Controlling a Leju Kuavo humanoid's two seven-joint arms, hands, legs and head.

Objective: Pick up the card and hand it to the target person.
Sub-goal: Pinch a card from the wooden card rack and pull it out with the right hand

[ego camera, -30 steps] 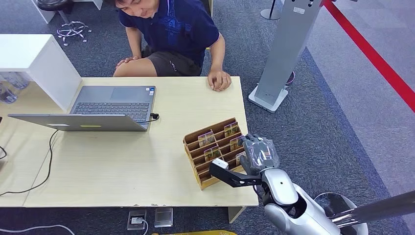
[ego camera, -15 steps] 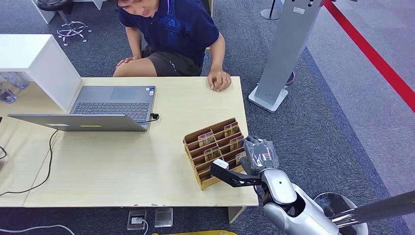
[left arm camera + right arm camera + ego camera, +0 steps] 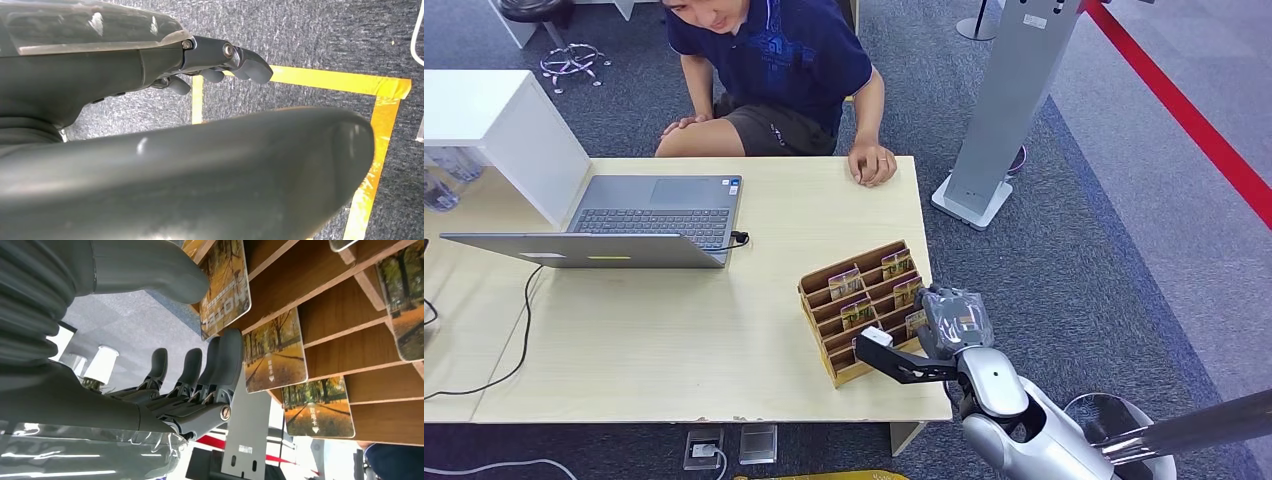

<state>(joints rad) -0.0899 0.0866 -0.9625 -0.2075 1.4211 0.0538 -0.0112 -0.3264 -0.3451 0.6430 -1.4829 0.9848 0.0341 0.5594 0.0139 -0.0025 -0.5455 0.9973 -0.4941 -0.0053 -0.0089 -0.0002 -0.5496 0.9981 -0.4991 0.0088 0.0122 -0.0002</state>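
Observation:
A wooden card holder (image 3: pixel 864 305) stands near the table's front right corner, with several autumn-picture cards in its tiered slots. My right hand (image 3: pixel 949 320) is at the holder's right end. In the right wrist view one card (image 3: pixel 227 290), printed HOTEL, stands in its slot between the thick thumb (image 3: pixel 150 270) and the dark fingers (image 3: pixel 225 360), which lie on either side of it without a plain grip. The target person (image 3: pixel 774 60) sits across the table, one hand (image 3: pixel 871 165) resting on its far edge. My left hand (image 3: pixel 150 65) hangs over the floor and holds nothing.
An open laptop (image 3: pixel 624 225) sits on the table's (image 3: pixel 724 340) left half, its cable (image 3: pixel 519 340) trailing toward the front. A white box (image 3: pixel 504 130) stands at the far left. A grey stand (image 3: pixel 1004 100) rises on the carpet to the right of the table.
My right hand has sunk slightly and drawn closer to the right end of the card holder. The person and the things on the table have not moved.

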